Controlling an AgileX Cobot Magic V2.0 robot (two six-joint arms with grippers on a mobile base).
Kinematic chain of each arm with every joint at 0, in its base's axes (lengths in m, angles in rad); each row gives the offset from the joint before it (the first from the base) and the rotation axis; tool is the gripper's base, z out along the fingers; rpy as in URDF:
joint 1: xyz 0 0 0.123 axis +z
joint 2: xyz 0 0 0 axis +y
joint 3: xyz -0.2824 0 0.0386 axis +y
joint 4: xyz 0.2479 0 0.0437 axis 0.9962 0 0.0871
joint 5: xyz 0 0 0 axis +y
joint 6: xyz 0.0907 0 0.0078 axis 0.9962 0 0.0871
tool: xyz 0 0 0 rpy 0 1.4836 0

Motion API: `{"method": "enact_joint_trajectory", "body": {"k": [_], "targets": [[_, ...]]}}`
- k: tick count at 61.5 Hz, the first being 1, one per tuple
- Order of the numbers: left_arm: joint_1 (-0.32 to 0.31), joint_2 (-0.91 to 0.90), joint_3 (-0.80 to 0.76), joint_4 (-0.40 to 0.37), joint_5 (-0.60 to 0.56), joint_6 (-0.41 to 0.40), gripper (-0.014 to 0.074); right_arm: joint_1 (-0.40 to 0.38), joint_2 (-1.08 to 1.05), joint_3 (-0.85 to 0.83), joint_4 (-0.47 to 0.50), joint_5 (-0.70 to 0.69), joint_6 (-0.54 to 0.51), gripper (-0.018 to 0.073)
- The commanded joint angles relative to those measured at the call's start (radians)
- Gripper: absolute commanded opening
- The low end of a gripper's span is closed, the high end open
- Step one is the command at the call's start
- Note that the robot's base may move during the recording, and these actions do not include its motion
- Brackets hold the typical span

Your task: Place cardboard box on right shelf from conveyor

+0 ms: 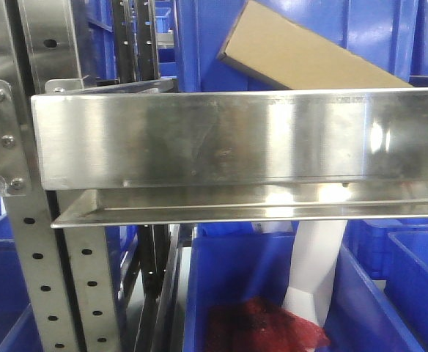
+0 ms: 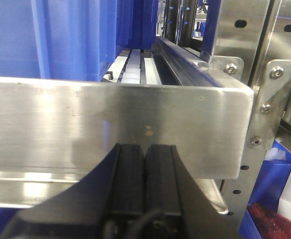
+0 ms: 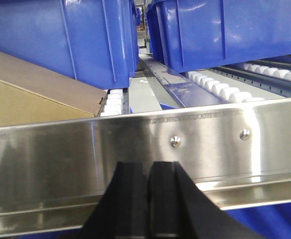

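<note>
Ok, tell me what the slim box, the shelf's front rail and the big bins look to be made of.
Cardboard box: plain tan cardboard by the look, matte, no print, with a darker cut edge.
Front rail: probably stainless steel, brushed, with streaky reflections and bolted joints.
Blue bins: apparently moulded plastic, smooth, slightly glossy, with ribbed walls.

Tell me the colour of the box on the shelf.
Plain tan box; front view shows it best.
</note>
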Motion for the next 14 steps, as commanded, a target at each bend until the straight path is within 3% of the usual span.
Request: {"method": "enact_joint_trajectory", "body": {"k": [1,14], "targets": [[0.001,-0.015,0.01,-0.006,-0.087,0.0,-0.0116,-0.005,-0.02,-0.004,-0.01,-0.097,-0.01,0.0059],[0.001,-0.015,0.01,-0.006,-0.087,0.0,-0.0116,-0.005,-0.02,-0.004,-0.01,-0.097,-0.01,0.0059]]}}
